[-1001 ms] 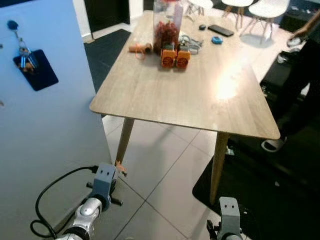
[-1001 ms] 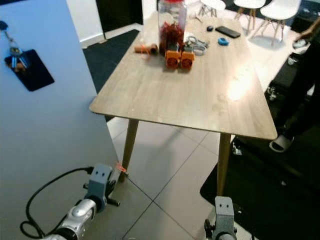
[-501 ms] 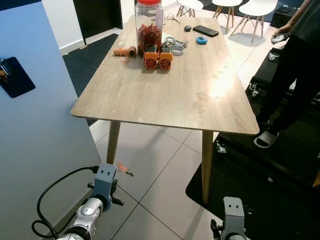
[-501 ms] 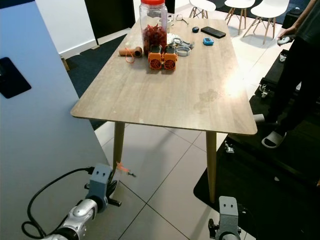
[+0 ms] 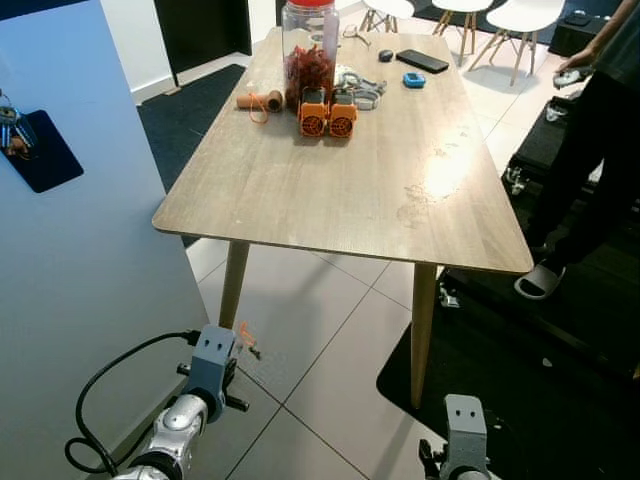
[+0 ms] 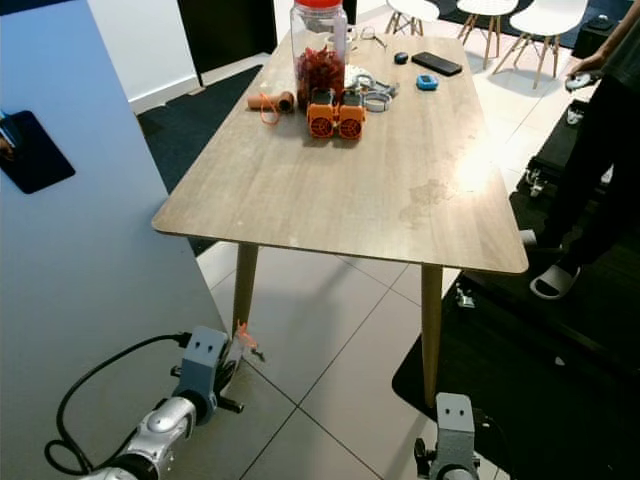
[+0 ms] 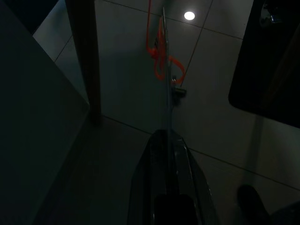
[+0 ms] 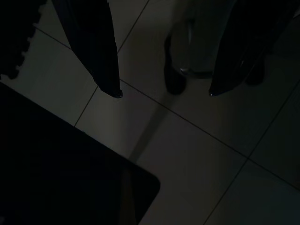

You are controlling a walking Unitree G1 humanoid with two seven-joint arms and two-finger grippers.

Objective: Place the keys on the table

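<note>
Low down, the left pincer (image 7: pixel 165 110) is clamped on the keys (image 7: pixel 161 61), their orange cord dangling beyond its tips. The surface (image 5: pixel 330 190) stands above and ahead. The right pincer (image 8: pixel 161 93) hangs with fingers apart.

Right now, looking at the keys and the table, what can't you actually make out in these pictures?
- Keys: left wrist view is dark; an orange loop and metal hang from the shut left tool, but how many keys can't be told.
- Small items at the table's far end: too small to identify.
- Person: cut off by the right edge of the eye views.
- Dark pad on the blue panel: cut by the left edge.
- Right tool: open, over dim floor.
</note>
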